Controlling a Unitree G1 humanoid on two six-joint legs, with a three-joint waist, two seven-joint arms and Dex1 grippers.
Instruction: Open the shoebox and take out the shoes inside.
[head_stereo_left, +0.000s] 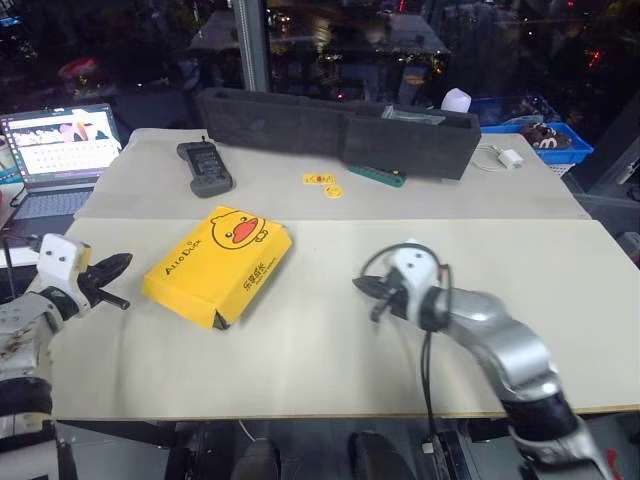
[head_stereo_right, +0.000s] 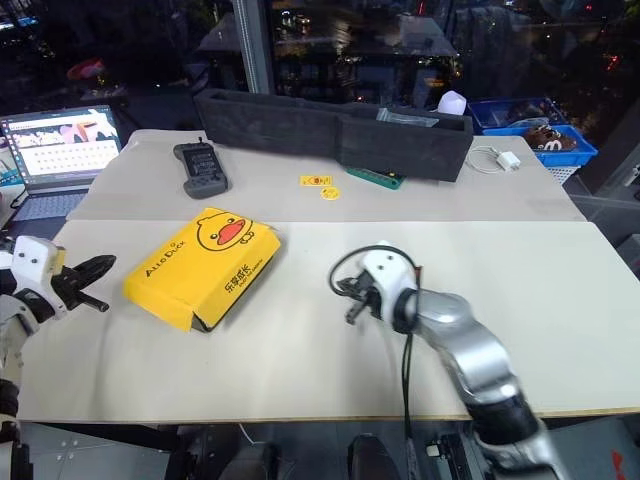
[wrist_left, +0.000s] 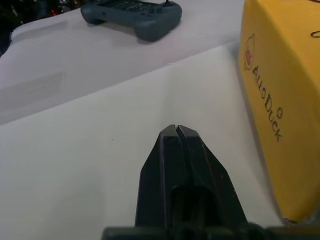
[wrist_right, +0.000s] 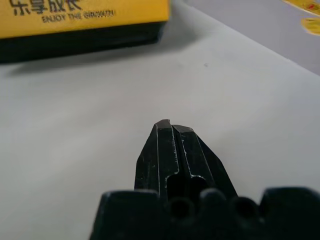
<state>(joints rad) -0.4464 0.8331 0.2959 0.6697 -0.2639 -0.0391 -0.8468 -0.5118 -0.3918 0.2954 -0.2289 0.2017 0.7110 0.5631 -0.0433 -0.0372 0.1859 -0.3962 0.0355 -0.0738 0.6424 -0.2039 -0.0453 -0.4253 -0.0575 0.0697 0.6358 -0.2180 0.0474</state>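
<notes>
The left claw (head_stereo_left: 122, 264) is clenched on nothing, just beside the left edge of the yellow duck-faced cardboard shoebox (head_stereo_left: 220, 263), lid down, on the pale surface (head_stereo_left: 330, 370). The right claw (head_stereo_left: 360, 285), clenched and empty, hovers well apart to its right, bare surface between.

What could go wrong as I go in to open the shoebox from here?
The shoebox lies closed and skewed on the table, so a push on its lid could slide it rather than lift it. Both the left pincer and right pincer are shut and apart from it; they likely need opening first.
</notes>
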